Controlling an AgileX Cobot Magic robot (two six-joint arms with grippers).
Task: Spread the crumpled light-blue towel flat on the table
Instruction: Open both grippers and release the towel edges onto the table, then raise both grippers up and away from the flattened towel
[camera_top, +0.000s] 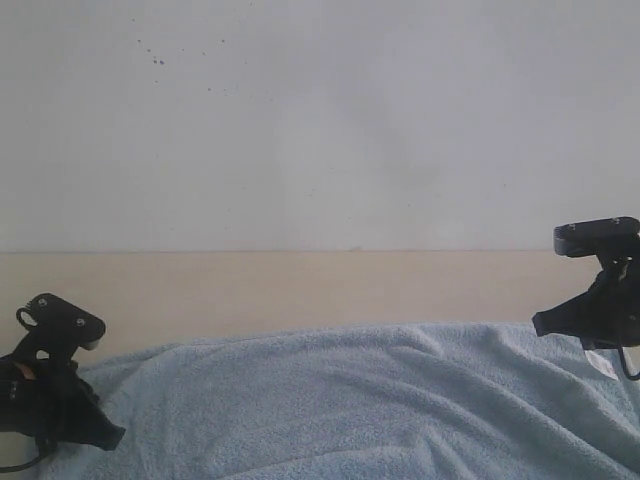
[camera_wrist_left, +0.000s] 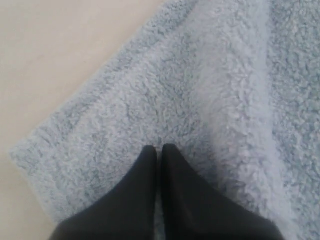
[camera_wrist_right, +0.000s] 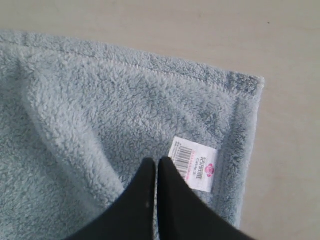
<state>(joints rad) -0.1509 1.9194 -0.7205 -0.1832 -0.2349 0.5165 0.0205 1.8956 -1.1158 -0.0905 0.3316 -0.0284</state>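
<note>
The towel (camera_top: 340, 400) lies across the near part of the table (camera_top: 300, 285), running from the left arm to the right arm and off the bottom of the ext. view. It is mostly opened out but not flat - soft ridges and creases run across its middle. A strip of bare tabletop shows behind it, up to the white wall (camera_top: 320, 120).

Left gripper (camera_wrist_left: 158, 148): low at the towel's left end in the ext. view, wrist raised behind it, fingers angled down and inward toward the cloth. In the wrist view its 2 black fingers are pressed together, only a hairline gap between them, tips on the pile just inside a rounded corner of the towel. A thick fold rises beside them. Can't tell if any cloth is pinched between the tips.

Right gripper (camera_wrist_right: 156, 161): at the towel's right end, held a bit higher than the left, fingers pointing down and inward - camera housing on top. Its 2 fingers are also closed together, tips over the pile right beside the small white tag (camera_wrist_right: 194, 171) w/ barcode and pink print. The tag sits near the towel's square corner, inside the hemmed edge (camera_wrist_right: 150, 67). A ridge of cloth runs up to the fingers; whether they hold it is unclear.
</note>
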